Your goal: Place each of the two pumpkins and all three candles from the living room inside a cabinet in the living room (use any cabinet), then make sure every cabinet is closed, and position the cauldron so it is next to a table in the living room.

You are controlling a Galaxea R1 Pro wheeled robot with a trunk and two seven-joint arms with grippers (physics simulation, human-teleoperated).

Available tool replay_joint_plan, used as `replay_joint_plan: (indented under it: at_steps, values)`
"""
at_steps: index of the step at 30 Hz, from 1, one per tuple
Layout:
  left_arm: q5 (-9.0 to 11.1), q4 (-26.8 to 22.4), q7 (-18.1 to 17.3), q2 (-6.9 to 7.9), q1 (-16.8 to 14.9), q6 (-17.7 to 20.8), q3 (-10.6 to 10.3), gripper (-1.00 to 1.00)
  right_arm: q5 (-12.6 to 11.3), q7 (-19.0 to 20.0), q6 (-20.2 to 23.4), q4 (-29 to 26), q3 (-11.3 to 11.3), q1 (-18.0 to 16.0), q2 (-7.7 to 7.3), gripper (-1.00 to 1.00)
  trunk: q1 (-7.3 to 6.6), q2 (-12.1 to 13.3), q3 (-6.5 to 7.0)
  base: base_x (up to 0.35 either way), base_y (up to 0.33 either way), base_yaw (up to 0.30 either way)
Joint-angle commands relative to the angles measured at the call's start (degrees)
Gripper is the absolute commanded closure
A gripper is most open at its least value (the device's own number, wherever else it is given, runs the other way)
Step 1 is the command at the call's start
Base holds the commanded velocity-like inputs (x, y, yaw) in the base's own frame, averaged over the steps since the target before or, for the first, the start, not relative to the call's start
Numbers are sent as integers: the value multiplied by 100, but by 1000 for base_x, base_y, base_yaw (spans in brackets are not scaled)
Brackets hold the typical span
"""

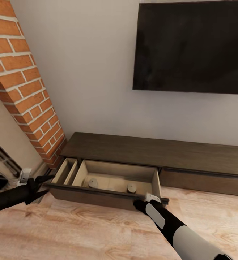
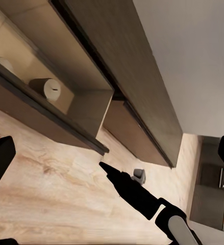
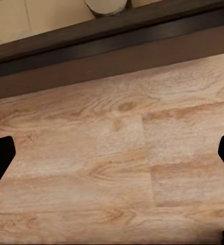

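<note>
Cabinet [image 1: 151, 153] drawer out, two candles [image 1: 93, 183] against its front wall; right gripper [image 1: 142, 202] at front edge, likely to push; both grippers [image 1: 43, 182] open, empty.

Dark wall screen [image 1: 191, 47] cut by the frame's top and right, cabinet [image 1: 162, 153] running off right edge

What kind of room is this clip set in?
Most likely a living room: a dark flat screen hangs on the wall above a long low dark-brown cabinet, with a brick chimney column beside it and pale wood flooring. One cabinet drawer stands pulled open.
</note>
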Motion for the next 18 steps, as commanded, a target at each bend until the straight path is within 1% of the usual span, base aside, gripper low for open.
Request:
replay_joint_plan:
  at_steps: [1,3,5,8,14,15,16,17,18]
  values:
    - [57,-3,60,0,-3,17,5,-100,-39,-46,10,-10,31,-5,-5,-100,-26,38,14,-319,0,0]
    - [57,-3,60,0,-3,17,5,-100,-39,-45,10,-10,31,-5,-5,-100,-70,119,50,-298,0,0]
    - [56,-1,60,0,-3,17,3,-100,-39,-43,10,-10,31,-5,-5,-100,-114,199,86,-165,0,0]
    - [43,4,64,0,-3,10,-1,-100,-7,-43,-7,-10,31,-4,-5,-100,-180,319,139,-51,0,0]
    - [-45,28,132,-17,-11,-8,-113,-100,28,-41,-131,-10,43,-5,-10,-100,-312,560,247,-6,0,0]
    - [-90,30,141,-32,-14,-12,-131,-100,32,-44,-201,-7,55,-5,-8,-100,-334,600,265,-1,0,0]
    - [-178,26,147,-42,-19,-14,-160,-100,35,-43,-304,-5,62,-5,-7,-100,-356,640,283,0,0,0]
    - [-315,18,147,-51,-24,-16,-199,-100,37,-42,-433,5,70,-5,-6,-100,-378,680,301,0,0,0]
    - [-587,14,145,-64,-31,-20,-250,-100,41,-42,-641,34,75,-5,-10,-100,-399,720,319,0,0,0]
